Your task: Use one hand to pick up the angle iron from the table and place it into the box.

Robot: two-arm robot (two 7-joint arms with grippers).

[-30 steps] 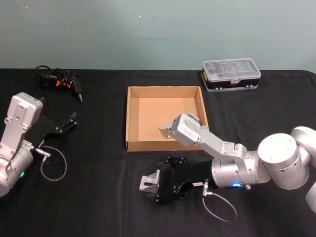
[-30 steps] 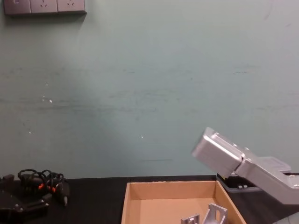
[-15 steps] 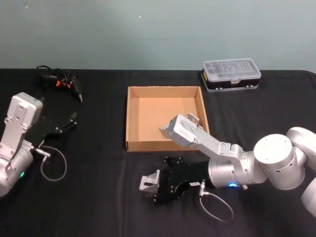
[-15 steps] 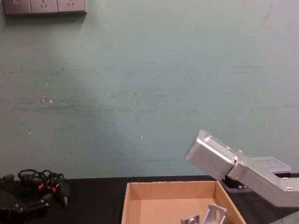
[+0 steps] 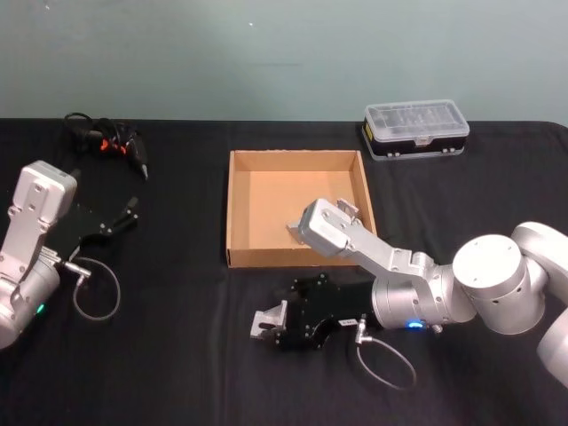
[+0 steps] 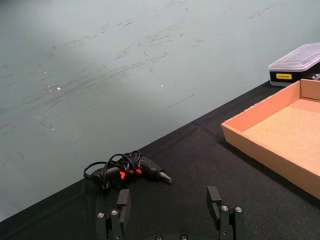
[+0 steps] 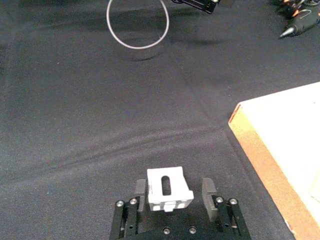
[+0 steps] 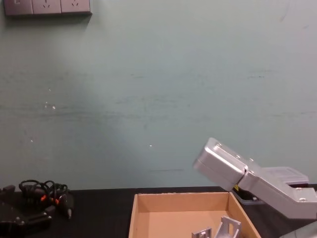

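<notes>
A small silver angle iron lies on the black table in front of the box. My right gripper is low at the table and open. Its fingers stand on either side of the angle iron, with a narrow gap showing on one side. The tan cardboard box sits just beyond. A second silver angle iron rests inside the box at its near right corner. My left gripper hangs open over the table's left side, with nothing between its fingers.
A clear-lidded black case stands at the back right. A black cable bundle with orange marks lies at the back left. Grey wire loops hang by the left wrist and the right wrist. My right forearm crosses the box's front right corner.
My right arm has shifted a little to the left and the gripper has slid farther over the angle iron. The iron itself has stayed in place. The left arm is still.
</notes>
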